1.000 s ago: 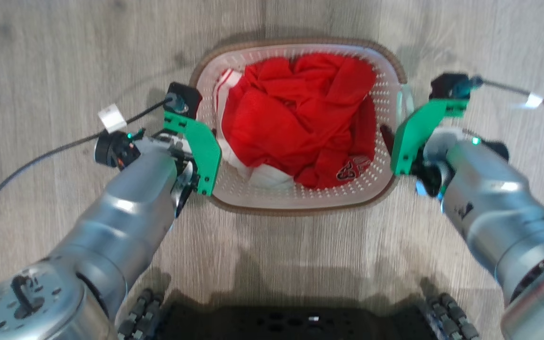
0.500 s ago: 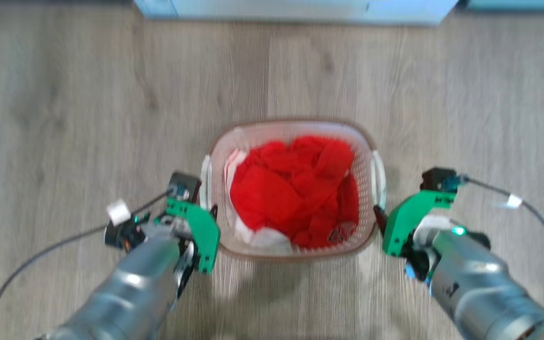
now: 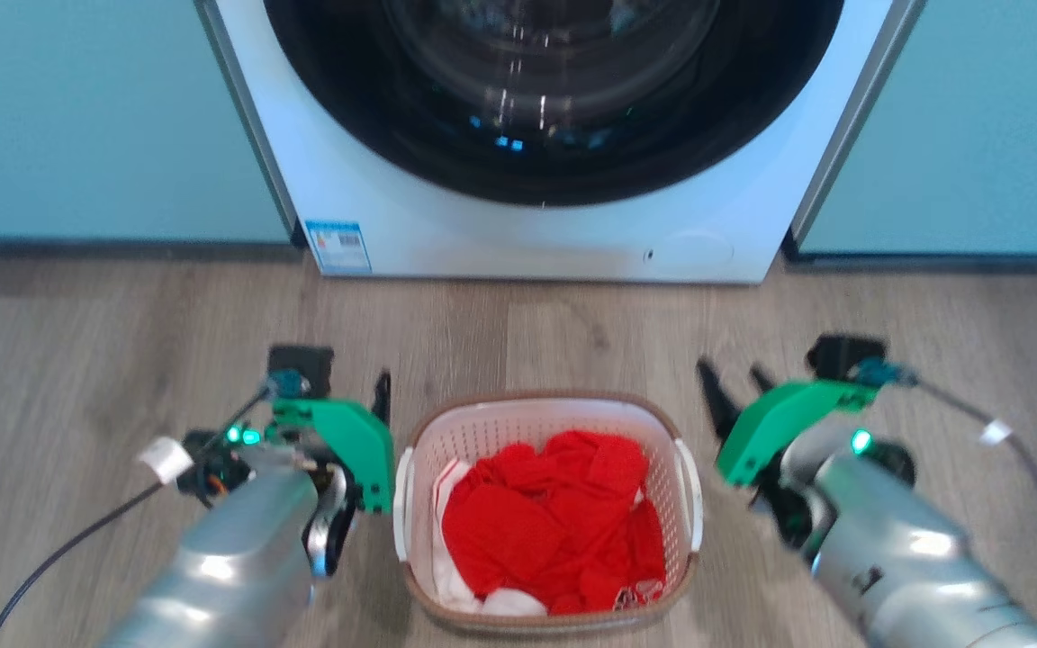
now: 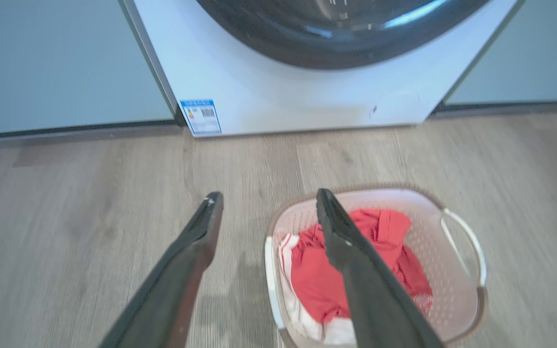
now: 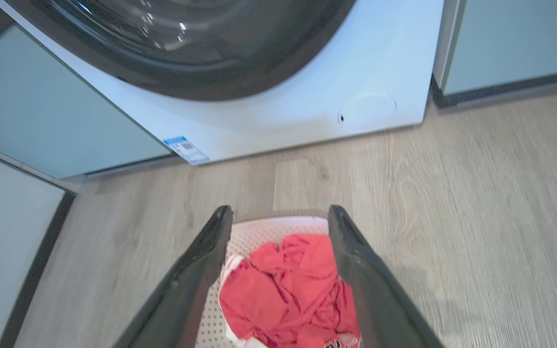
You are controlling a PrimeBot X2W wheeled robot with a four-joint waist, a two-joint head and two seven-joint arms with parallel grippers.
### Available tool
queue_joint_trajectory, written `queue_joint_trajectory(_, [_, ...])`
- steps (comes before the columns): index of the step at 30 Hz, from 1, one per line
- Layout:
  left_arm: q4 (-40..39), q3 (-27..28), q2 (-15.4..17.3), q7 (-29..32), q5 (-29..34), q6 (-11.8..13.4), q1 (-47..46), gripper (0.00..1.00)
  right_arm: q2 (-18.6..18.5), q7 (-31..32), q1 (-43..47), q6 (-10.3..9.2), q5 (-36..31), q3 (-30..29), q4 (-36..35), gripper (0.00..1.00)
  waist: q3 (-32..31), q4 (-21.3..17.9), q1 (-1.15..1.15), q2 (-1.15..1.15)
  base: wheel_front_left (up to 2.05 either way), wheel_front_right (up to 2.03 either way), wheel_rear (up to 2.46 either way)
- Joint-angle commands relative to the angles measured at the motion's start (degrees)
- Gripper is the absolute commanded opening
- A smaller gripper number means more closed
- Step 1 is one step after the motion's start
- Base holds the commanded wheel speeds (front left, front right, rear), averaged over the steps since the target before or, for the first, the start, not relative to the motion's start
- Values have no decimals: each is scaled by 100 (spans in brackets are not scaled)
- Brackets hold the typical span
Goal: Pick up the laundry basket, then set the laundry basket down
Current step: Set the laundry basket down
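we see the laundry basket (image 3: 544, 401) standing on the wooden floor (image 3: 122, 342), at 6 o'clock from the washing machine (image 3: 536, 238) in our head view. crumpled red clothing (image 3: 554, 522) and a bit of white cloth lie inside. our left pincer (image 4: 269, 195) hangs at the basket's 9 o'clock, just beside its handle, jaws spread wide and holding nothing. our right pincer (image 3: 732, 369) hangs at about 2 o'clock, likewise spread and empty.
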Motion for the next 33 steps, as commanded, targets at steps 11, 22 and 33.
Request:
queue_joint_trajectory(11, [-4509,3748,434,-77,3287,758,1943,100,142,-78,1542,34,-3538,-3124,-3854,100,-473,7,1,-1,0,0,0])
queue_joint_trajectory(22, [-5432,4637,-233,-77,4446,27,3189,100,218,-78,2923,34,-4345,-3685,-5557,100,-559,141,1,-1,0,0,0])
queue_joint_trajectory(33, [-5177,4613,-395,-77,4563,-123,3556,100,220,-78,3412,34,-4380,-3690,-5299,100,-623,107,1,-1,0,0,0])
